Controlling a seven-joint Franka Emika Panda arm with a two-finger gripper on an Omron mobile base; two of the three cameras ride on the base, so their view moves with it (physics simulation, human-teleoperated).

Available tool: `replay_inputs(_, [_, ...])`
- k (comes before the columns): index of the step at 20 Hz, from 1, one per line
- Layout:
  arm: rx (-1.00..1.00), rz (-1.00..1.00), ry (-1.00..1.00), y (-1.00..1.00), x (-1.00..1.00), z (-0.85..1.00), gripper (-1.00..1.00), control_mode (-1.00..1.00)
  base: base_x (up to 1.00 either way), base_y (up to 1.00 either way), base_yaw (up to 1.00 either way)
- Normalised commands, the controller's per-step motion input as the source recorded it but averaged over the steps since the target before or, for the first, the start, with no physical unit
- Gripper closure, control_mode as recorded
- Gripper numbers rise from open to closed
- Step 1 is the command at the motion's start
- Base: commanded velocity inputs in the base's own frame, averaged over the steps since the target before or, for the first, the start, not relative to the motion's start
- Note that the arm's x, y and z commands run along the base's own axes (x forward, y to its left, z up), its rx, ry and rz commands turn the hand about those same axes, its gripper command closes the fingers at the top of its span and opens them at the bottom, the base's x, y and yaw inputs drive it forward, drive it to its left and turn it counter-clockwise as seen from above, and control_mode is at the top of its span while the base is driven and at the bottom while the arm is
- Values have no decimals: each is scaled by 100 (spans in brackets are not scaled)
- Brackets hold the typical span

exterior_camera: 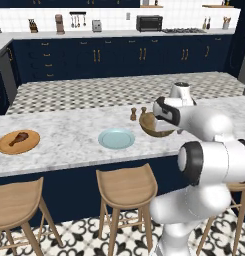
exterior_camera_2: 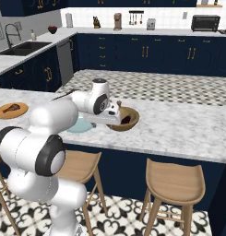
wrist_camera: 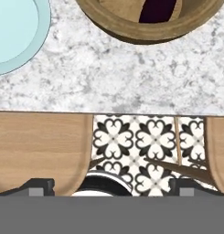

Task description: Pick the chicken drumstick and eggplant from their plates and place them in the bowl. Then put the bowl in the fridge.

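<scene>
Far left on the table (exterior_camera: 64, 137): orange-brown wooden plate (exterior_camera: 4, 146) with the chicken drumstick (exterior_camera: 19, 138) lying on it, fat end toward plate centre, thin bone end pointing to the left rim. Not picked yet.

Middle: pale blue plate (exterior_camera: 116, 138), bare. Just beyond it two small brown shakers (exterior_camera: 137, 113).

Right of the blue plate: wooden bowl (exterior_camera_2: 131, 120), close to the plate but apart. The eggplant (wrist_camera: 157, 10) already lies inside, dark purple against the bowl wall. Half of the loading looks done.

Gripper (wrist_camera: 111, 186) hangs over the table's near edge, in front of the bowl, looking down past the edge at two wooden stools (wrist_camera: 38, 148) and the patterned floor (wrist_camera: 136, 144). Fingers (wrist_camera: 38, 186) spread wide, nothing between them.

Handling guess, drumstick: light, stiff, probably slick cooked surface, rounded so it may roll or pivot. Best hold is across the fat meaty end, fingers either side of its width; the bone end is thin and likely to slip or swing. A long reach left is needed.

Bowl later: rigid, deep, heavier once loaded; pinch the rim wall on one side, keep it level so the contents don't slide out.
</scene>
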Motion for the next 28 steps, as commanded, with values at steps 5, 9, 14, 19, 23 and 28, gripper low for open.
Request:
replay_inputs(5, [0, 0, -1, 6, 0, 21, -100, -100, 0, 0, 0])
replay_inputs(9, [0, 0, 0, 7, 0, 21, -100, -100, 0, 0, 0])
replay_inputs(14, [0, 0, 0, 39, 0, 0, -100, -100, 0, 0, 0])
replay_inputs(19, [0, 0, 0, 50, 2, 1, -100, -100, 0, 0, 0])
replay_inputs(23, [0, 0, -1, 0, -8, 0, -100, 100, -24, 7, 0])
replay_inputs(28, [0, 0, 0, 0, 0, 0, -100, 100, -43, 95, -10])
